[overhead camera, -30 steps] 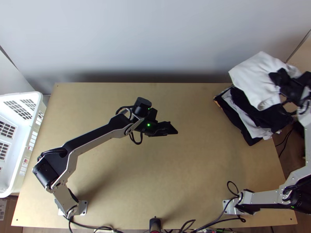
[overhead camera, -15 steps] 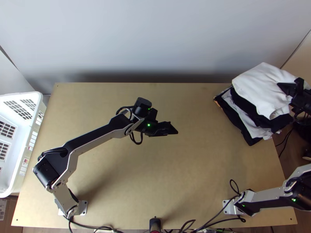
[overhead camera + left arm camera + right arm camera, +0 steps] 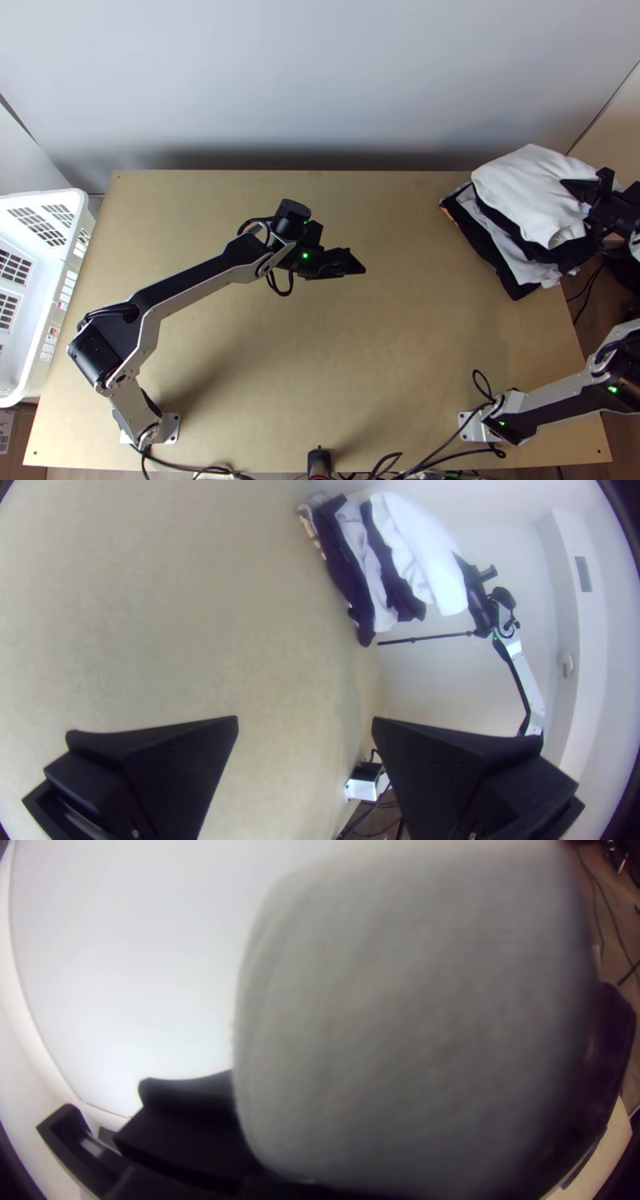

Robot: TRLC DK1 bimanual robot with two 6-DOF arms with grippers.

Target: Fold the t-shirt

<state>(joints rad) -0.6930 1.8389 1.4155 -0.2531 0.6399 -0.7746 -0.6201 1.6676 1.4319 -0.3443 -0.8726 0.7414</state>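
The white t-shirt (image 3: 528, 188) lies on top of the stack of folded clothes (image 3: 490, 252), gathered into a compact, puffy bundle with a rounded edge; how many folds it holds I cannot tell; dark and pale grey garments stick out from under it. The right gripper (image 3: 570, 187), over the stack's outer side, looks clamped on the t-shirt's outer part, one finger partly hidden by cloth in its own wrist view.

The left gripper (image 3: 305, 721) hangs well apart from the stack, over the middle of the table (image 3: 384, 360); its fingers stand wide apart with nothing between them. The white basket (image 3: 77, 198) is farther off, at the table's opposite side from the stack.

I judge the folding itself to be done or nearly so, the step in hand being to set the bundle on the stack; the next move calls for squaring it over the layers beneath, then parting the right fingers and backing off gently, since a quick pull could drag the t-shirt askew or open its folds.
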